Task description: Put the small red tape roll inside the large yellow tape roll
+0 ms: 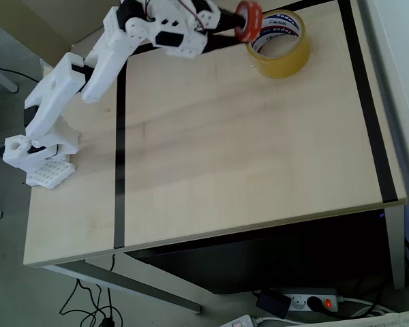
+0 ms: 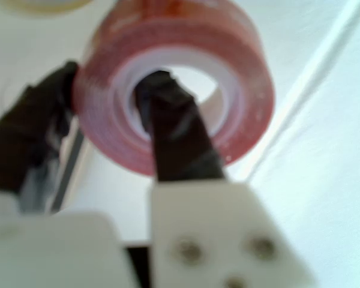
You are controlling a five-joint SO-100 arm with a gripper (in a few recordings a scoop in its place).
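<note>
Wrist view, nearest item: the gripper [image 2: 111,111] is closed on the small red tape roll [image 2: 228,60]. One dark finger [image 2: 174,135] passes through the white core of the ring; the other dark finger sits against the outer wall at the picture's left, so the ring's wall is pinched between them. The roll is held clear of the pale surface below. A blurred yellowish edge shows at the top left corner of this view.

Overhead view: the white arm [image 1: 109,61] reaches from its base at the left edge of the wooden table [image 1: 245,157] toward the far right corner. The gripper [image 1: 240,28] holds the small red tape roll [image 1: 249,19] on edge, just beside and overlapping the left rim of the large yellow tape roll [image 1: 283,60]. The yellow roll lies flat on the table, core opening upward. Black tape lines [image 1: 119,170] cross the tabletop
</note>
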